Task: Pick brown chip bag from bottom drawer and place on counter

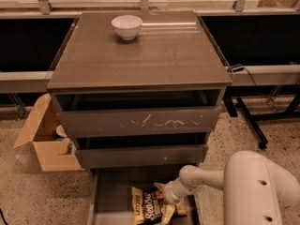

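Bottom drawer [110, 191] of the three-drawer cabinet stands open, and we see its grey floor on the left. The brown chip bag [149, 206] lies in this drawer, toward the middle and right, crinkled, with its white lettering facing up and tan edges showing. The bag's lower part runs off the bottom of the view.

The gripper [168, 194] is down inside the drawer at the bag's upper right edge, touching or just above it. The gripper is apart, not clamped on the bag. The white arm [206, 177] reaches in from the right, and its bulky rounded body fills the lower right corner.

The table [154, 55], the cabinet's glossy grey-brown top, carries a white bowl [127, 26] near its back edge, left of centre. The upper drawer front [140, 122] is scratched. The middle drawer front [140, 154] is plain. An open cardboard box [44, 146] sits on the speckled floor just beside the cabinet's left side.
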`<state>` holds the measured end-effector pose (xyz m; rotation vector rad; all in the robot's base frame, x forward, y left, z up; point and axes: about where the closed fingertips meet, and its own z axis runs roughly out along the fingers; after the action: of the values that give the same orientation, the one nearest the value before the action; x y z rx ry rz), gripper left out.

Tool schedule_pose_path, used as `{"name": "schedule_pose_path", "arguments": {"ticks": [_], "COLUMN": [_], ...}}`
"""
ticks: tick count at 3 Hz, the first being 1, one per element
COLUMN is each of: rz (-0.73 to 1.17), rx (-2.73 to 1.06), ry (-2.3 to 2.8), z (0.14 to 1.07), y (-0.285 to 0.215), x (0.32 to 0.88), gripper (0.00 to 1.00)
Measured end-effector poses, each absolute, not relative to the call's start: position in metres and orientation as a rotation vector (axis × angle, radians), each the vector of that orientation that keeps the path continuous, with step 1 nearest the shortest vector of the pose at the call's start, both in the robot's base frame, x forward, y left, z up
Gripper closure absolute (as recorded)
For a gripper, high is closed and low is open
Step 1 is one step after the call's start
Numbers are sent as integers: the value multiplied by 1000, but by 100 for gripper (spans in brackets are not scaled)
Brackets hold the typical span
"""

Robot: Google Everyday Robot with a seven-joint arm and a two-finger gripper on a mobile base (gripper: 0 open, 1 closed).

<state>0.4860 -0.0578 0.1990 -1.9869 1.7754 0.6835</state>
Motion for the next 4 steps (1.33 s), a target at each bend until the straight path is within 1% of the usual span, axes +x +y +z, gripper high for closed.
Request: {"name": "schedule_pose_path", "arguments": {"ticks": [2, 3, 4], "rz": [760, 786, 738], "rx": [-1920, -1903, -1886], "ry": [1789, 1799, 1765], "z": [146, 130, 143], "y": [-62, -63, -66], "x": [502, 504, 511], "gripper": [0, 19, 42]}}
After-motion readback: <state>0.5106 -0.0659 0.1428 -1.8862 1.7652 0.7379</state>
